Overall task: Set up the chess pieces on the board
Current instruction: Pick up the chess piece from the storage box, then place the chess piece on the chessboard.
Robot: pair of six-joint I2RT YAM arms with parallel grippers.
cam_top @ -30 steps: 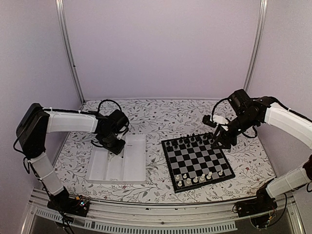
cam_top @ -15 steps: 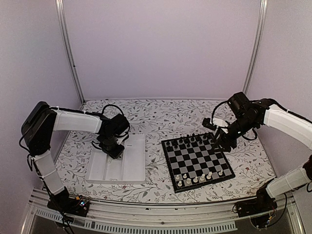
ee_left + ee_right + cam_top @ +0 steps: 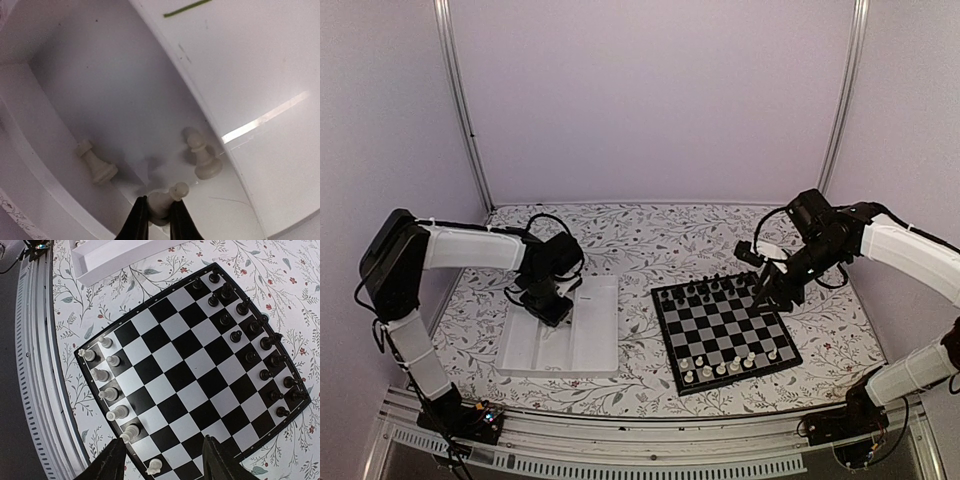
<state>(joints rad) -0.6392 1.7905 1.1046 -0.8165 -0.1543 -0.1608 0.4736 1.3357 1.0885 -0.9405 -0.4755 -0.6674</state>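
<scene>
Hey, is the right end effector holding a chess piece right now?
No, the right end effector hangs open above the board, with nothing between its jaws.

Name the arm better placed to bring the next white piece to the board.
Left: left gripper pinches a white piece in the tray; right gripper hangs open over the board.

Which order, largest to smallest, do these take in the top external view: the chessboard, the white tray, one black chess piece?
1. chessboard, slightly larger in outline.
2. white tray, close behind; too alike to rank firmly.
3. black chess piece, by far the smallest.
</scene>
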